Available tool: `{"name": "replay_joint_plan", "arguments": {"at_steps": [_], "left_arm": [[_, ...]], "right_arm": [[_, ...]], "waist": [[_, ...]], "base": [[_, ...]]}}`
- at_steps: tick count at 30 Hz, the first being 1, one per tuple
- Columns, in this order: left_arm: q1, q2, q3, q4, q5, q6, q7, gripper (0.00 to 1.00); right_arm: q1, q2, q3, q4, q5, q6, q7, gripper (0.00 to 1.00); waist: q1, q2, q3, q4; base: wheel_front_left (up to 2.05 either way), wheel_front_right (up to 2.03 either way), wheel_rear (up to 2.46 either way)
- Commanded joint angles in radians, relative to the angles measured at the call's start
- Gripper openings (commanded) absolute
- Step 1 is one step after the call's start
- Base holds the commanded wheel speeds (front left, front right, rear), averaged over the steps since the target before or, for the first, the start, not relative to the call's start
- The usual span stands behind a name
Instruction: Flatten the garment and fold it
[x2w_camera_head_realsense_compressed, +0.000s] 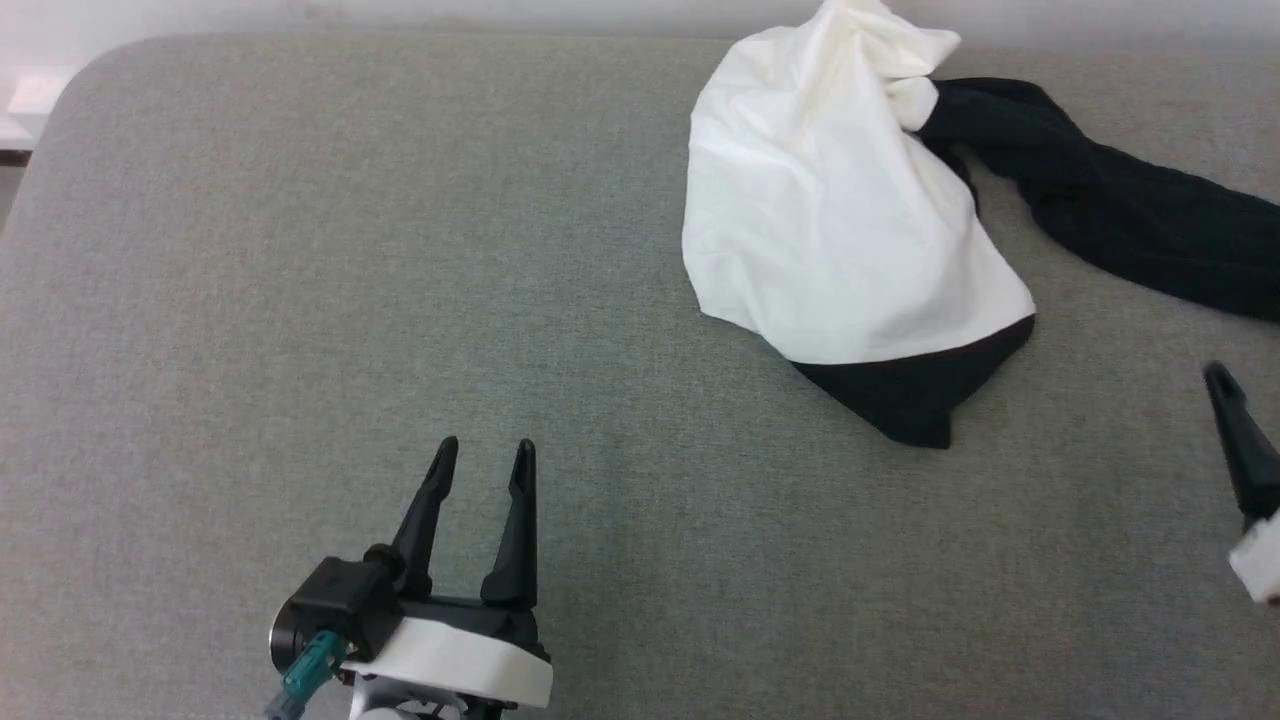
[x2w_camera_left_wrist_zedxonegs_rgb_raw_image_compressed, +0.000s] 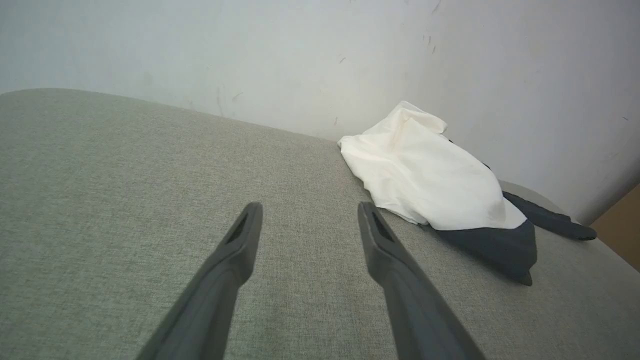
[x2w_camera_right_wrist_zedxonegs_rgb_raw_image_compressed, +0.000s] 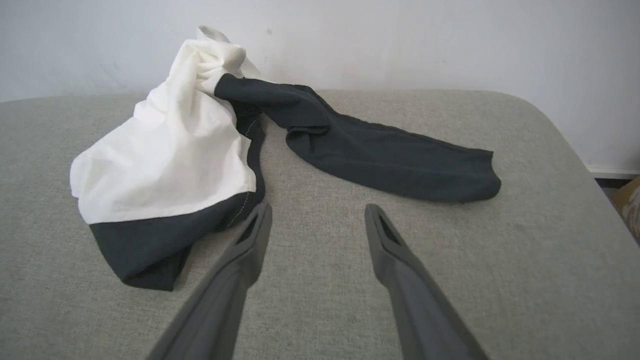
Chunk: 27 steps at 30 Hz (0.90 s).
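The garment (x2w_camera_head_realsense_compressed: 830, 220) lies crumpled at the far right of the grey table: a bunched white body, one black sleeve (x2w_camera_head_realsense_compressed: 1130, 225) stretched out to the right and another black part (x2w_camera_head_realsense_compressed: 915, 395) poking out at its near edge. My left gripper (x2w_camera_head_realsense_compressed: 483, 455) hovers open over bare table at the lower left, well clear of the cloth. In the left wrist view the garment (x2w_camera_left_wrist_zedxonegs_rgb_raw_image_compressed: 430, 175) sits ahead to the right of the open left gripper (x2w_camera_left_wrist_zedxonegs_rgb_raw_image_compressed: 307, 212). The right gripper (x2w_camera_right_wrist_zedxonegs_rgb_raw_image_compressed: 317, 212) is open and empty just short of the garment (x2w_camera_right_wrist_zedxonegs_rgb_raw_image_compressed: 165, 160); one of its fingers (x2w_camera_head_realsense_compressed: 1235, 430) shows at the right edge.
The grey fabric-covered table (x2w_camera_head_realsense_compressed: 300, 250) has rounded corners and a pale wall (x2w_camera_left_wrist_zedxonegs_rgb_raw_image_compressed: 250, 50) directly behind it. A brown box (x2w_camera_left_wrist_zedxonegs_rgb_raw_image_compressed: 622, 225) stands off the far right end.
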Motion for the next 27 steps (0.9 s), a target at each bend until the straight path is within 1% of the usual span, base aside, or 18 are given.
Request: {"name": "replay_joint_plan", "arguments": {"at_steps": [1,5,12,16,22,23,24,25,27], "left_arm": [[-0.014,-0.001,-0.003,0.002,0.008,-0.005,-0.005,1.0],[-0.024,-0.001,-0.016,-0.001,-0.001,-0.001,-0.005,1.0],[-0.049,-0.001,-0.055,0.001,-0.025,0.016,-0.005,1.0],[-0.065,-0.001,-0.076,0.001,-0.036,0.023,-0.005,1.0],[-0.083,-0.001,-0.098,0.001,-0.046,0.033,-0.005,1.0],[-0.085,-0.001,-0.1,0.001,-0.048,0.034,-0.005,1.0],[-0.087,-0.001,-0.101,0.001,-0.049,0.036,-0.005,1.0],[-0.087,-0.001,-0.102,0.001,-0.05,0.038,-0.005,1.0],[-0.088,-0.001,-0.103,0.0,-0.051,0.042,-0.005,1.0]], "right_arm": [[-0.041,-0.009,0.024,0.012,-0.001,-0.001,0.01,1.0],[-0.112,-0.039,0.074,0.054,0.005,-0.001,0.05,1.0],[-0.253,-0.09,0.171,0.189,-0.005,-0.001,0.163,1.0],[-0.313,-0.095,0.172,0.278,-0.011,-0.001,0.217,1.0],[-0.359,-0.119,0.196,0.377,-0.03,-0.001,0.246,1.0],[-0.362,-0.121,0.206,0.387,-0.031,-0.001,0.252,0.73],[-0.362,-0.124,0.218,0.396,-0.031,-0.001,0.261,0.26],[-0.361,-0.131,0.236,0.402,-0.028,-0.001,0.278,0.0],[-0.362,-0.142,0.259,0.404,-0.019,-0.001,0.293,0.0]], "waist": [[0.0001,0.0,0.015,0.018],[0.0001,0.0,0.037,0.045],[0.0001,0.0,0.098,0.118],[0.0001,0.0,0.129,0.159],[0.0001,0.0,0.156,0.201],[0.0001,0.0,0.158,0.205],[0.0001,0.0,0.159,0.207],[0.0001,0.0,0.159,0.208],[0.0001,0.0,0.158,0.206]], "base": [[0.0,0.0,0.0],[0.0,0.0,0.0],[0.0,0.0,0.0],[0.0,0.0,0.0],[0.0,0.0,0.0],[0.0,0.0,0.0],[0.0,0.0,0.0],[0.0,0.0,0.0],[0.0,0.0,0.0]]}}
